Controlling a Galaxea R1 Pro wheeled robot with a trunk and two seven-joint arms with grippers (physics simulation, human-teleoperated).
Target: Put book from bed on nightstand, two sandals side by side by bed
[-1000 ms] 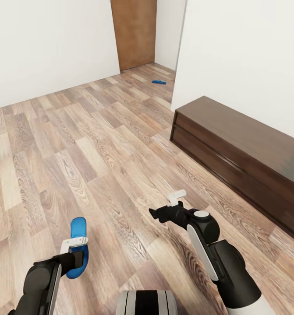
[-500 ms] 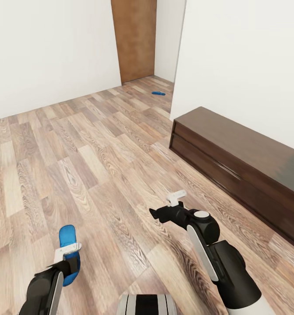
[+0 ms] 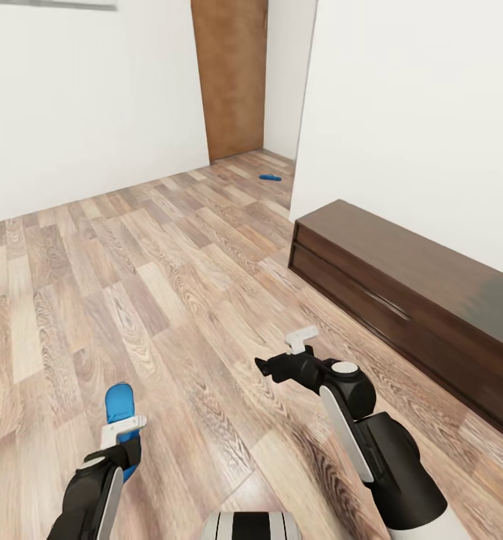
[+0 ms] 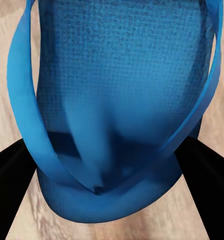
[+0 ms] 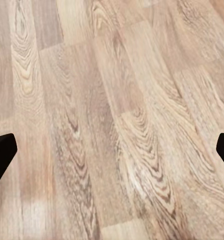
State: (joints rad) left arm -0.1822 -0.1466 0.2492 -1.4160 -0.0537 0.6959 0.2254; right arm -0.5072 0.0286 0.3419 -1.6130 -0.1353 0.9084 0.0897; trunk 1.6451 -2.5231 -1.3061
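Whole head view shifts since earlier frame: camera tilts up, far sandal (image 3: 270, 178) and long low cabinet (image 3: 408, 292) sit lower in frame; left arm shifts slightly right at lower left. Left gripper (image 3: 121, 436) grasps blue sandal (image 3: 119, 405), strap and sole close before wrist camera. Right gripper (image 3: 294, 354) spread wide, holds nothing, above wood floor (image 3: 169, 285). Second sandal lies upper centre, near brown door (image 3: 229, 75). Step in hand, likely: carry first sandal to bed. Next move: drive on, keep grasp firm.

Two blue sandals show: one sandal (image 3: 119, 405) at the lower left, another sandal (image 3: 270, 178) far off near one door (image 3: 230, 75); one long cabinet (image 3: 408, 292) at right.
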